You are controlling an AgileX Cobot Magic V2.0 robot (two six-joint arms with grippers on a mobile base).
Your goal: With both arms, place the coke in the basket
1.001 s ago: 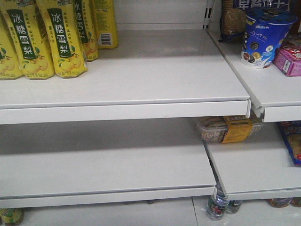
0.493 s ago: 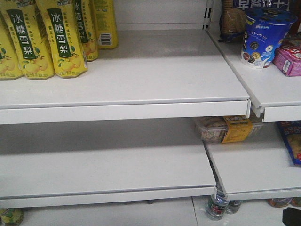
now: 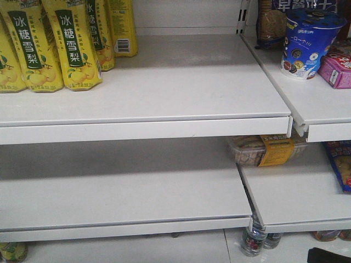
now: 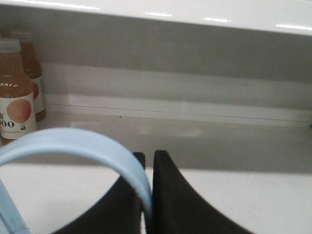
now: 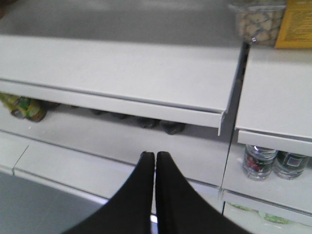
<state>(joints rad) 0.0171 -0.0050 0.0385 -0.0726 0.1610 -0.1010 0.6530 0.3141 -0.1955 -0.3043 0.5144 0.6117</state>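
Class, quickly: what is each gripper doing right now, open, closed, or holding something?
Left gripper: closed on the basket handle.
Right gripper: closed, holding nothing.

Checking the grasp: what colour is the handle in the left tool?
Light blue handle, clearest in the left wrist view.

Front view faces white shelves (image 3: 164, 104) head-on, near; left wrist view looks low over its claw (image 4: 146, 161); right wrist view shares the snack tray (image 5: 258, 22) at 1 o'clock
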